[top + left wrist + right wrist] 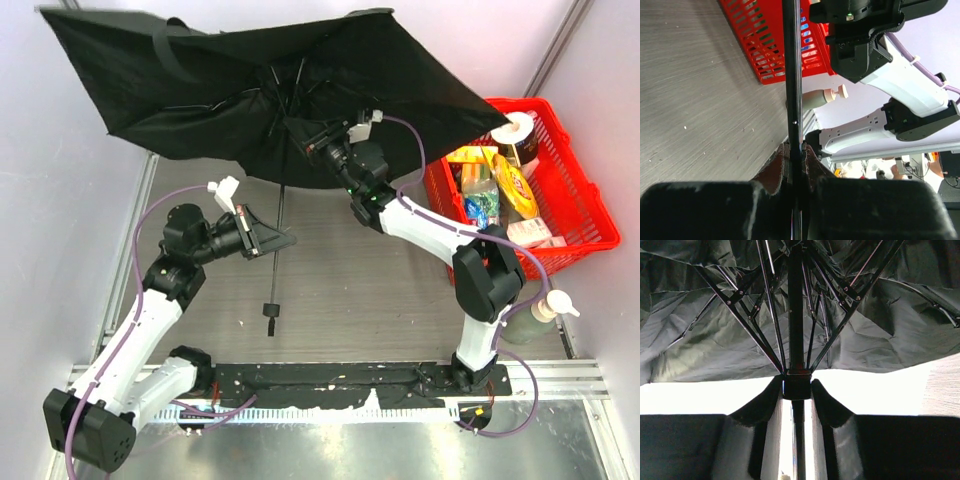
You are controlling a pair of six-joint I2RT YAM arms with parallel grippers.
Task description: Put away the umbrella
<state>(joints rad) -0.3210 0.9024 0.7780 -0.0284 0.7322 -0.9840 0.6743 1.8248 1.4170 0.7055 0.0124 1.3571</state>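
Folding is not begun; the spread umbrella (270, 90) is clamped by left gripper (794, 160) at shaft (792, 75), right gripper (797, 392) at runner (797, 376).

We're looking at a robotics lab test cell: two white arms (150, 320) bolted to a black base plate (330, 378) on a grey tabletop (380, 290), boxed in by white wall panels (50, 250). Right of the right gripper (298, 135) we've got a red basket (588, 180) of groceries (500, 185), and purple cables (148, 218) trail back from the left gripper (283, 240).
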